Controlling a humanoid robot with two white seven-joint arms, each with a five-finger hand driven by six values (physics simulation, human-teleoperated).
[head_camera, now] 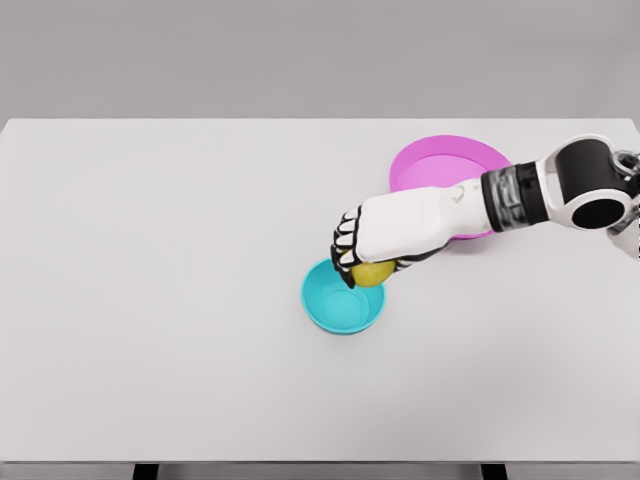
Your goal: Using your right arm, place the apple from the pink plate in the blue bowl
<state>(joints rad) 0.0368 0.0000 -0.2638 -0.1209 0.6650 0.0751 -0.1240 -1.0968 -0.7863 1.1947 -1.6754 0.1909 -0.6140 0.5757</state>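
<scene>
Reaching in from the picture's right edge, right arm (pixel 560 185) stretched leftward over the white table (pixel 150 300). Forearm crossing in front of the pink plate (pixel 440 160) and covering part of its near rim. Right hand (pixel 385 240) out past the plate, palm turned down, back of the hand toward the camera. Fingers (pixel 345 245) curled downward and closed around the apple (pixel 372 272), yellow-green, only its lower part peeking out beneath the hand. Dark joints of the fingers showing at the hand's left end, pressed against the fruit's upper side.

Sitting just below the hand, blue bowl (pixel 335 305), more turquoise than blue in this render, upright, its opening facing up. Apple overlapping the bowl's far right rim in the head view; whether it touches the rim or hangs slightly above it cannot be told from this angle. Bowl's inner floor bare where visible.

Lying behind and to the right of the bowl, the plate, flat on the table, its visible surface bare and near, but apart from, the bowl. Bowl well clear of every table edge, roughly mid-table and a little right of centre.

Showing at the bottom edge, two dark table legs (pixel 145 470). Filling the strip beyond the far table edge, plain grey background (pixel 300 50).
</scene>
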